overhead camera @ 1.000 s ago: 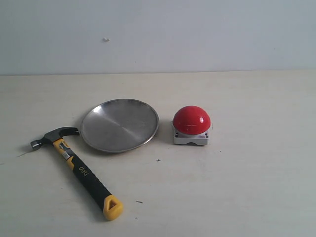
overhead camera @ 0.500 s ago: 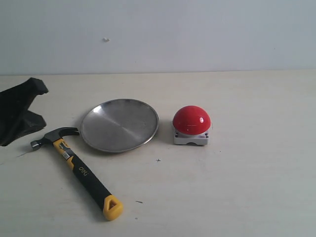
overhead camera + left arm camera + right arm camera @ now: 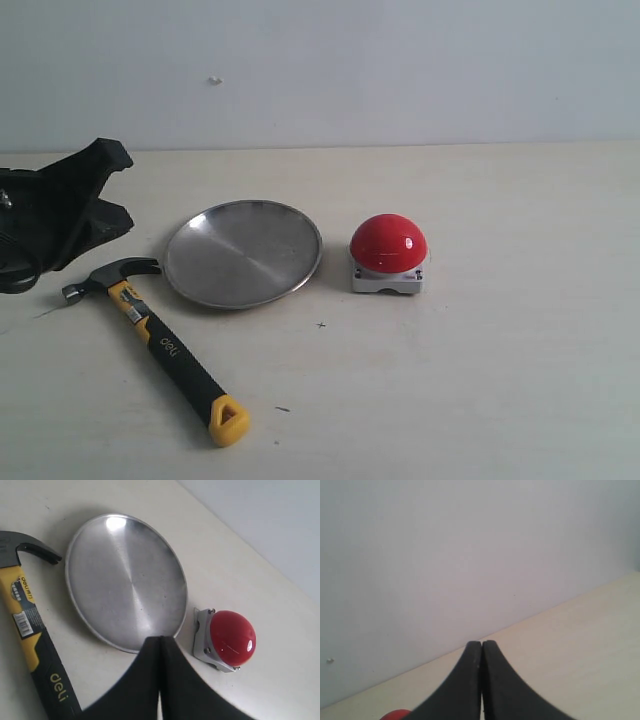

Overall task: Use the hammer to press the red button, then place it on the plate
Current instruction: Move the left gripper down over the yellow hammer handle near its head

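Item 1, left hand [image 3: 160, 641]: black, both fingers pressed together with nothing between them. It stood at the left edge of the exterior view, near the hammer's head and clear of it.

Item 2, right hand [image 3: 481, 644]: fingers likewise clenched on nothing. It was absent from the exterior view and faced the wall.

Item 3, hammer [image 3: 150, 335]: lay flat and diagonal on the table [image 3: 480, 380], ungrasped. The dark head was at the far end, its claw just beside the plate's rim, and the yellow loop was at the near end.

Item 4, plate [image 3: 243, 252]: silver and bare, set between the hammer's head and the red button.

Item 5, red button [image 3: 388, 243]: a glossy dome on a grey base, just right of the plate and apart from it.

Step in hand, as judged: the reach for the hammer.
- The fingers would have to part first.
- They should then turn square across the slanted handle.
- The black grip near mid-handle seemed the best hold, since the head lay too close to the plate.
- A hold too near the loop risked the head sagging.
- A straight lift would keep the claw from catching the rim.

Surface: a pale, matte, level table with a few small dark specks.

Room: a plain grey-white wall [image 3: 400, 70] behind, with one small mark on it.
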{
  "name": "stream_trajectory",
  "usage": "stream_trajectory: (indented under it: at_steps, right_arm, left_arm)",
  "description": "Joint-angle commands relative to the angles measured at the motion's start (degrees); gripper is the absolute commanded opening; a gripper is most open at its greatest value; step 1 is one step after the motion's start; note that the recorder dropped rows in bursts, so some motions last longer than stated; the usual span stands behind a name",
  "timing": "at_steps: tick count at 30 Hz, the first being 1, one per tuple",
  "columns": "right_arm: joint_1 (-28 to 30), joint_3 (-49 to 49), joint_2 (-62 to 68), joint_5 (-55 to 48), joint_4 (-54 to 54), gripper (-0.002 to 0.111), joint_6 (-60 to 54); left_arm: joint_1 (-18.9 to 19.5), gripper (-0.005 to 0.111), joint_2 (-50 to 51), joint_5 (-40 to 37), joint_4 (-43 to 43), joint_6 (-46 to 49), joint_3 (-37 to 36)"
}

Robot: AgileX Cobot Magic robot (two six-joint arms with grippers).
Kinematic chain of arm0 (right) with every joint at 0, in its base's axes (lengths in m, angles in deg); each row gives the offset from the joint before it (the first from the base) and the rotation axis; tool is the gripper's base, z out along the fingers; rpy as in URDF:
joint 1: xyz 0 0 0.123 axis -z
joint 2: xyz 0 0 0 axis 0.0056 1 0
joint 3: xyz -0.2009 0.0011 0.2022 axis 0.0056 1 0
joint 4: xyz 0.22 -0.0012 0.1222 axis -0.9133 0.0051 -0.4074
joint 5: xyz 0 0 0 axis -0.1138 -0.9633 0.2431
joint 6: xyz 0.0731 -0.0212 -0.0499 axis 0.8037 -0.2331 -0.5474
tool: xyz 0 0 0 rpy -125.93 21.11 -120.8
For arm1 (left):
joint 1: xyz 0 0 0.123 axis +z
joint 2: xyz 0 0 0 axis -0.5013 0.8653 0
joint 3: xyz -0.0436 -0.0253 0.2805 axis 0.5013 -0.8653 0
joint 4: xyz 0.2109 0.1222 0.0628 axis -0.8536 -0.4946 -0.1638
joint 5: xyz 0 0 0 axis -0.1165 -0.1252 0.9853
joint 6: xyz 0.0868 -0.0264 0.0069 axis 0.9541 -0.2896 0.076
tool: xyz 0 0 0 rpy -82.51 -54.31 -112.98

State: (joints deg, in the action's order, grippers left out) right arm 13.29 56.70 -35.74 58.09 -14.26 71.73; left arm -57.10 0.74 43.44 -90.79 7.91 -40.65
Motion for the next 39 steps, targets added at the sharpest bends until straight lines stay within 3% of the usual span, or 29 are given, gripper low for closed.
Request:
stream_trajectory:
  at_steps: [1,19,21,23,32,39]
  right_arm:
    - [0.3,-0.2,-0.3,0.1,0.2,0.0,0.0]
    - [0.3,-0.2,-0.3,0.1,0.2,0.0,0.0]
    - [0.3,-0.2,-0.3,0.1,0.2,0.0,0.0]
    - [0.3,-0.2,-0.3,0.1,0.2,0.0,0.0]
    - [0.3,-0.2,-0.3,0.1,0.2,0.0,0.0]
    - [0.3,-0.2,-0.3,0.1,0.2,0.0,0.0]
  left_arm:
    - [-0.3,0.0,0.2,0.6,-0.2,-0.2,0.5]
    - [-0.4,0.0,0.1,2.0,-0.2,-1.0,0.5]
    - [-0.3,0.0,0.4,-3.7,1.4,-9.7,1.0]
    - [-0.4,0.0,2.9,-4.3,1.4,-13.7,3.3]
    - [-6.6,0.0,17.2,-25.4,-0.5,-34.1,18.3]
    - [-5.3,0.0,24.7,-44.2,-8.1,-48.7,24.2]
